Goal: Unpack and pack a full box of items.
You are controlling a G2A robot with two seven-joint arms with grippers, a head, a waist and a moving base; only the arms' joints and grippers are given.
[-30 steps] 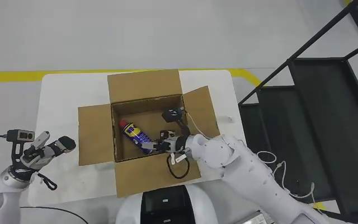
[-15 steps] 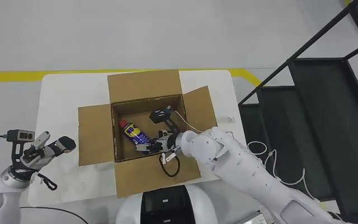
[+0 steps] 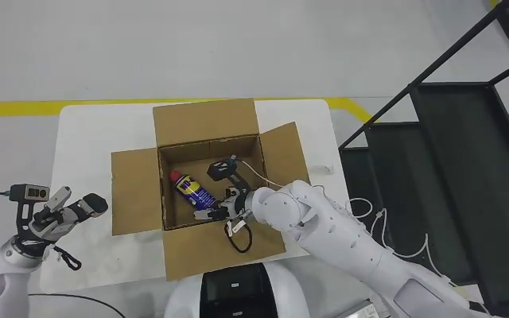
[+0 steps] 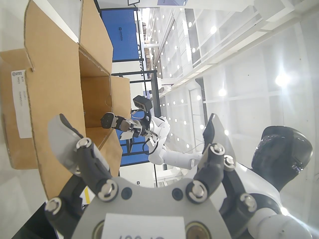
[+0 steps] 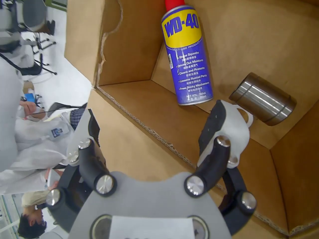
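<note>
An open cardboard box (image 3: 208, 125) stands mid-table with its flaps spread. Inside lies a blue and yellow spray can (image 3: 188, 189) with a red cap, also seen in the right wrist view (image 5: 187, 58). Beside the can's base lies a short steel cylinder (image 5: 263, 99). My right gripper (image 3: 208, 213) hangs open above the box's front edge (image 5: 139, 115), just short of the can's base and the cylinder, holding nothing (image 5: 154, 115). My left gripper (image 3: 75, 211) rests open and empty at the table's left edge, outside the box (image 4: 54, 75).
The white table (image 3: 87, 143) has bare room left of the box. The front flap (image 3: 215, 246) lies flat toward the robot. A black metal stair frame (image 3: 429, 159) stands off the table's right side.
My right arm has sunk a little, keeping its open gripper near the spray can. The left arm has kept still.
</note>
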